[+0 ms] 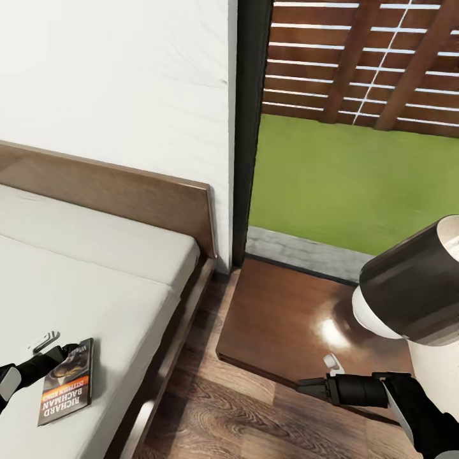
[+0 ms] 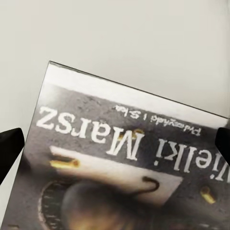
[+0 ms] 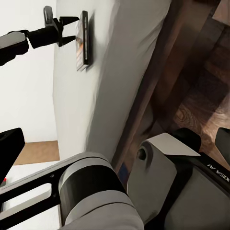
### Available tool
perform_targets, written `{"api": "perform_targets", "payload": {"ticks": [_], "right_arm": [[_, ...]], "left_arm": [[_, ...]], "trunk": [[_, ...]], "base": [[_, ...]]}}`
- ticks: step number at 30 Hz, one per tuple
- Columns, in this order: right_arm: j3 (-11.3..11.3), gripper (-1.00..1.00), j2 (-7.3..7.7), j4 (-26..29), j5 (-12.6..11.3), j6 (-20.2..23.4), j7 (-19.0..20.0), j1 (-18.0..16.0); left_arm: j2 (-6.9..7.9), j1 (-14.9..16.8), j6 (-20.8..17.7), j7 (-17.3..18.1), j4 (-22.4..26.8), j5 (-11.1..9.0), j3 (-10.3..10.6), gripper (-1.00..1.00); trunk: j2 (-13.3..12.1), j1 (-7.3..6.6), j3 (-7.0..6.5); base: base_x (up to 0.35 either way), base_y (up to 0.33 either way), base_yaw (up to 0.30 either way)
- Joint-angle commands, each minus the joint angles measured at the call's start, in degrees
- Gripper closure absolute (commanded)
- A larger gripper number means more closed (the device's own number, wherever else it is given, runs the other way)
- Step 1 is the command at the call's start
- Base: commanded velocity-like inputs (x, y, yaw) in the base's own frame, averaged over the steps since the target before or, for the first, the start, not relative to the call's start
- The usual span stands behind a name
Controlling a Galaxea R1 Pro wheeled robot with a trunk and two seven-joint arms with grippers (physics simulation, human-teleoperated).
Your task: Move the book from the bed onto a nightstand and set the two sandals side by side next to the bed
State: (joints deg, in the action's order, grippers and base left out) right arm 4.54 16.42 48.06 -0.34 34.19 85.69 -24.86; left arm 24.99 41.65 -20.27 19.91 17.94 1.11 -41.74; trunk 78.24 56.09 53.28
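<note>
Head view: thin glossy book (image 1: 67, 381).

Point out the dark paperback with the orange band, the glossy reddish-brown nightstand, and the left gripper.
Dark paperback book with orange band (image 1: 67, 381), head view: middle of its cover.
Glossy reddish-brown wooden nightstand (image 1: 280, 322), head view: bare part of top surface.
Left gripper (image 1: 67, 350), head view: between its black fingertips, at the book's upper edge.

Mattress (image 1: 76, 280) flat and bare around the book (image 1: 67, 382); open approach from above and from the bed's (image 1: 159, 376) floor side. Headboard (image 1: 127, 197) and white wall (image 1: 115, 83) close off the far end. Nightstand (image 1: 280, 319) with a lamp on top, tight against the window frame (image 1: 250, 127); floor strip (image 1: 210, 357) between it and the bed narrow
</note>
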Motion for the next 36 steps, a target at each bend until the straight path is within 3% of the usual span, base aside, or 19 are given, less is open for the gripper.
{"api": "perform_targets", "payload": {"ticks": [1,36], "right_arm": [[0.0,-1.0,0.01,0.0,0.0,0.6,0.2,0.0],[0.0,-1.0,0.01,0.0,0.0,0.6,0.2,0.0]], "left_arm": [[-0.03,0.0,-0.5,0.3,0.1,0.1,-0.5,-1.0],[-0.03,0.0,-0.5,0.4,0.0,0.1,-0.5,-1.0]], "trunk": [[0.0,0.0,0.03],[0.0,0.0,0.03]], "base": [[0.0,0.0,-0.015],[-0.038,0.0,-0.01]]}}
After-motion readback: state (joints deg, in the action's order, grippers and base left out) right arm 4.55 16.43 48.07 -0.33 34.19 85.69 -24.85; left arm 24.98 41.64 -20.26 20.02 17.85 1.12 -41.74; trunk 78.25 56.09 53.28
